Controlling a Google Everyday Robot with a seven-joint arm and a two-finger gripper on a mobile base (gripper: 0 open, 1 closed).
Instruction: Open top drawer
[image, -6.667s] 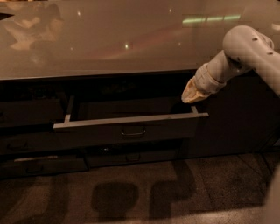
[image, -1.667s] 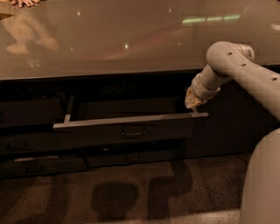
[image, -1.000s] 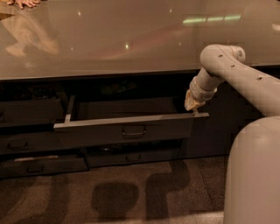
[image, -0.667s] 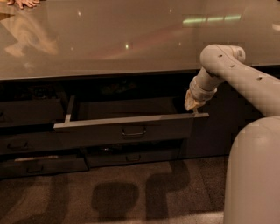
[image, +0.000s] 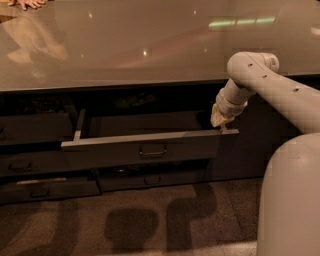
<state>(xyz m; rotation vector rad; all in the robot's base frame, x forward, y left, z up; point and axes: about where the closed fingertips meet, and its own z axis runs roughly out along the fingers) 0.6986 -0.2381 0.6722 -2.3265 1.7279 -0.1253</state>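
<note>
The top drawer (image: 150, 146) is a wide dark grey drawer under the counter, pulled out toward me, with a small loop handle (image: 152, 151) at the centre of its front. Its pale grey rim and side walls show; the inside is in shadow. My gripper (image: 219, 120) hangs at the end of the pale arm, right above the drawer's right front corner, at or just over its rim.
A glossy counter top (image: 150, 45) spans the view above. Shallower dark drawer fronts (image: 30, 165) sit left and below, one lower left drawer (image: 50, 187) slightly ajar. My arm's large pale body (image: 290, 200) fills the lower right. Speckled floor (image: 125, 225) lies in front.
Over the earlier frames the arm swung in closer, its pale body now large at lower right. The gripper stayed at the drawer's right corner; the drawer has not visibly moved.
</note>
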